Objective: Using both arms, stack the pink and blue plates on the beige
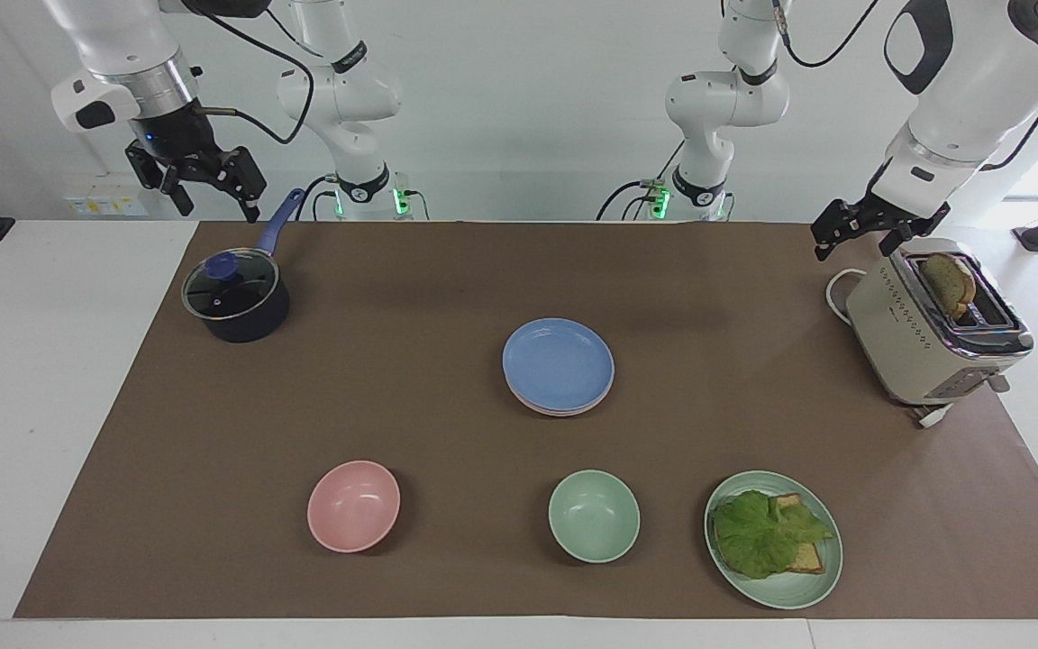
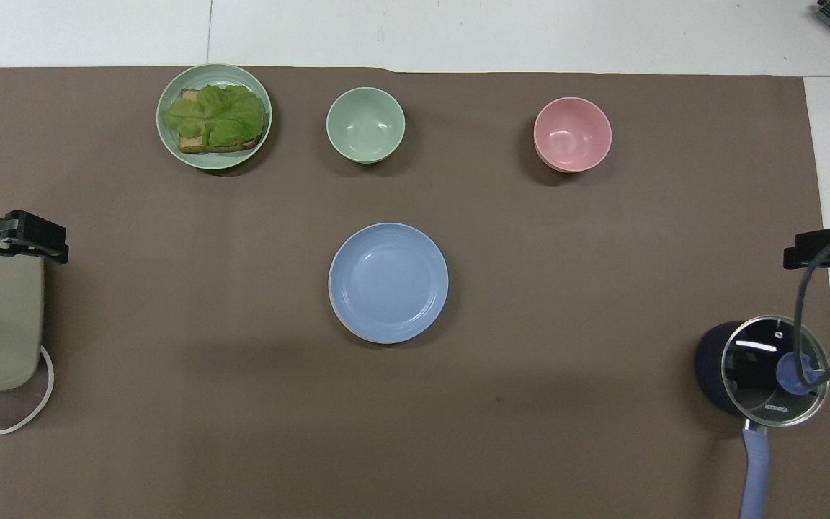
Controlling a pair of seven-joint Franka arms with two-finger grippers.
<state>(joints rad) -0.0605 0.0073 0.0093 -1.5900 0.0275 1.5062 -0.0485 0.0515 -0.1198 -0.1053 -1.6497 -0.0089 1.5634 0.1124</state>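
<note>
While both arms hang raised at the table's two ends, the right gripper (image 1: pixel 204 192) hovers over the lidded saucepan (image 1: pixel 236 305), fingers spread and holding nothing. At the middle of the brown mat (image 1: pixel 411 397) the blue plate (image 1: pixel 559 363) tops a stack; a pink plate (image 1: pixel 544 407) rim peeks out beneath it, and I cannot make out a beige one. Over the toaster (image 1: pixel 933 329) at its own end, the left gripper (image 1: pixel 861 236) tilts down, fingers apart and empty.
</note>
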